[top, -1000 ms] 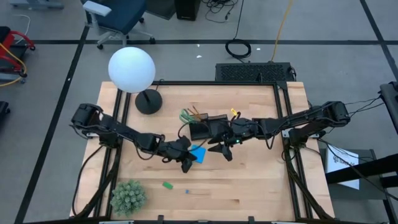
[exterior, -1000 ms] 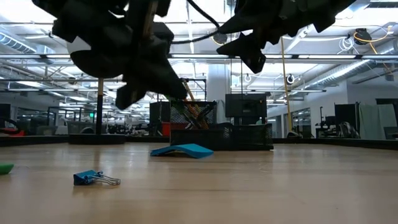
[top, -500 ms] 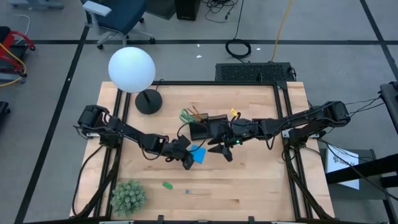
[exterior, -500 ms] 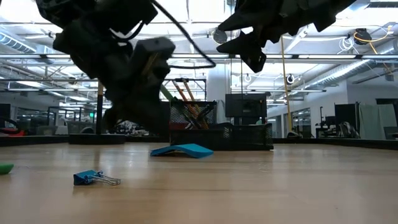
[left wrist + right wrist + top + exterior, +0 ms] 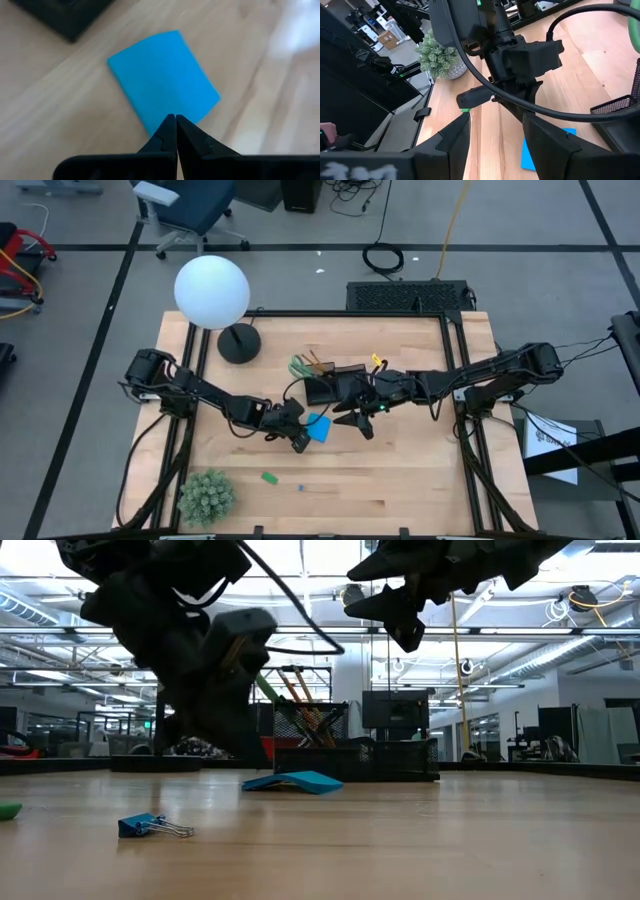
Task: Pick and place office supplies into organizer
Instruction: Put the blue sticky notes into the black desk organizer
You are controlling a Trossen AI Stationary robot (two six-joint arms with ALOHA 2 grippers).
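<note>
Note pad: flat blue square, smooth, laid on pale wood-grain worktop near its middle | organizer: black mesh, toward rear edge | left pincer: fingertips closed together, empty, at pad's edge | right pincer: spread apart, empty, raised beside pad

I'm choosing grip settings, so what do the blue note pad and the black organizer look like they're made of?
The blue note pad looks like matte paper: flat, even colour, one edge lifting slightly off the table in the low view. The black organizer appears to be metal wire mesh, since its walls show a fine see-through grid; the coating can't be judged.
</note>
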